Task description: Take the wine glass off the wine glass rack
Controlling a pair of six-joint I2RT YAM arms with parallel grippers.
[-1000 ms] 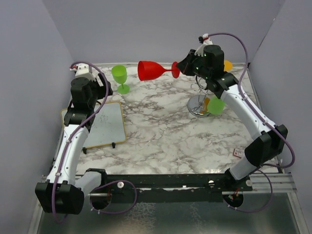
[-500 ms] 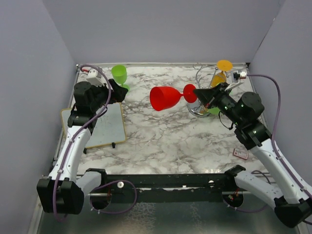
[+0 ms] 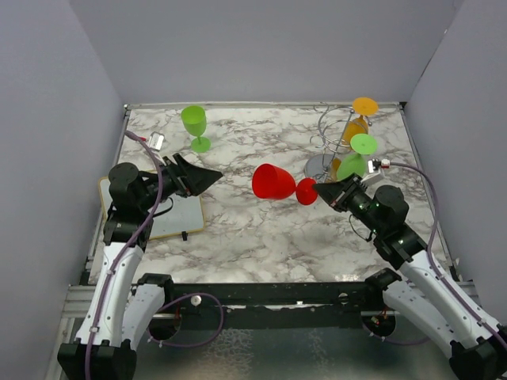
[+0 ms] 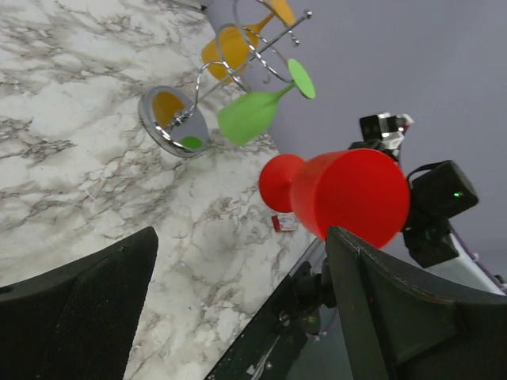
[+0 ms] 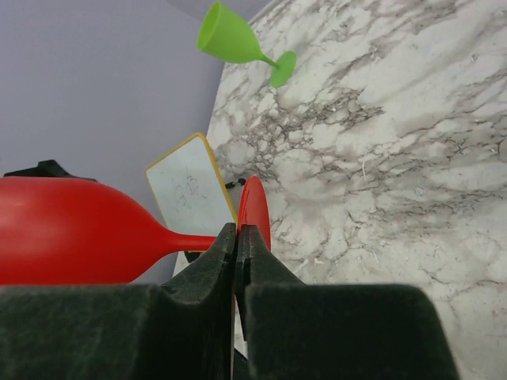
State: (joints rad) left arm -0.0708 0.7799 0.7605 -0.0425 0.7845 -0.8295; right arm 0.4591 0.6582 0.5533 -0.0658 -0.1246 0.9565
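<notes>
On the near left of the white-and-grey marbled counter stands a small white board with a yellow rim, propped at a slant on small black feet. Above its far corner hangs the left hand, released. Its two dark fingers stand wide apart with nothing between them, their tips pointing toward the middle of the counter.

Across from it, on the right side, the right hand is clenched on the red plastic wine glass. In the right wrist view the two fingers meet on the glass's round foot, just where the thin stem joins it. The glass is off the rack and lies sideways in the air over the middle of the counter. Its bowl is toward the left hand and its foot toward the right one. It sits between the two hands and apart from the left fingertips.

Just behind the right hand stands the silver wire wine glass rack, upright on its round shiny base near the far right side of the counter. Two glasses hang from its curled arms, bowl down and foot up. A light green plastic wine glass hangs on the nearer side and an orange plastic wine glass on the farther side. The red glass is near the rack but does not touch it.

Farthest back on the left, a second light green plastic wine glass stands upright on the counter, well apart from the rack and from both hands.
</notes>
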